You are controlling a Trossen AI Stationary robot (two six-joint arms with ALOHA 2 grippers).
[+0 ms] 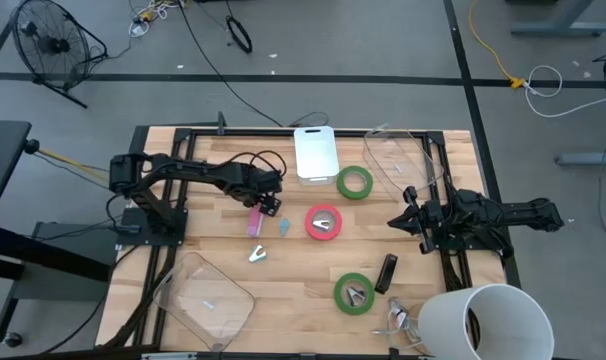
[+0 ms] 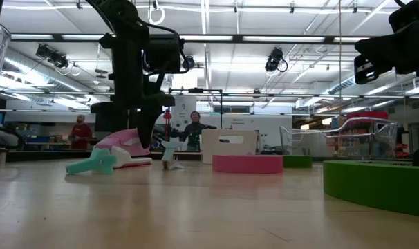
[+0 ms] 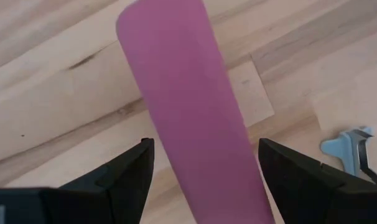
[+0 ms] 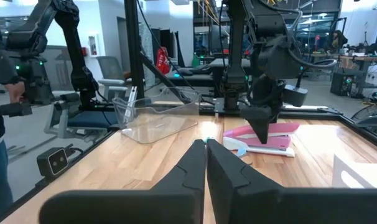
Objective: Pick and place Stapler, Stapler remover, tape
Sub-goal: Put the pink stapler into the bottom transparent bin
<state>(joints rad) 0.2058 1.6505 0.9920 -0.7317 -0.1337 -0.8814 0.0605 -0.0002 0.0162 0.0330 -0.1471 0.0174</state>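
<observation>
A pink stapler (image 1: 255, 222) lies flat on the wooden table left of centre. My left gripper (image 1: 270, 203) hovers over it, open; in the left wrist view (image 3: 204, 155) its fingers stand on either side of the stapler (image 3: 195, 112) without touching it. A pale blue staple remover (image 1: 284, 227) lies next to the stapler, and a silver one (image 1: 258, 255) lies nearer the front. The red tape (image 1: 324, 222) lies at the centre, one green tape (image 1: 355, 182) behind it, and the other green tape (image 1: 354, 292) in front. My right gripper (image 1: 398, 220) waits shut at the right (image 4: 205, 149).
A white box (image 1: 315, 152) stands at the back. Clear containers sit at the back right (image 1: 403, 160) and front left (image 1: 203, 295). A black stapler (image 1: 386, 272) and a white bucket (image 1: 488, 320) are at the front right. People stand in the room beyond (image 2: 193, 130).
</observation>
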